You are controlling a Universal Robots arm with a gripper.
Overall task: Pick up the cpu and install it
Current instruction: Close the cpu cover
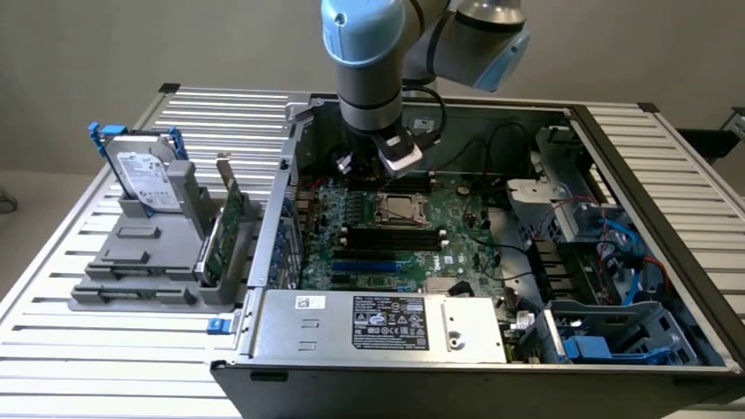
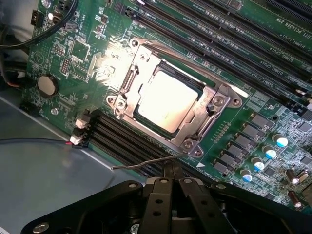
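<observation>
The open case (image 1: 652,183) is lying on a slatted table (image 1: 70,288), with a hard drive (image 1: 146,179) standing in a rack on the exterior view's left. The arm (image 1: 370,70) is reaching down into the far part of the case, over the motherboard (image 1: 466,253).

The gripper (image 2: 171,168) is hanging low over the board with its jaws pressed together and holding nothing.

The socket frame (image 2: 129,80) is lying closed over the cpu (image 2: 168,97), which is sitting square in the socket at the middle of the board, its pale top showing through the frame's window. The placing step is therefore looking complete.

The thin lever (image 2: 141,165) is standing free along the near side of the socket, not tucked under its catch. The fingertips are sitting right at its shaft; actual contact cannot be confirmed.

Judgement: the step in hand is the locking of the socket. Working that lever is calling for a steady push on a thin, springy wire that could slip off the closed tips, with care for the memory slots (image 2: 122,141) just beside it.
</observation>
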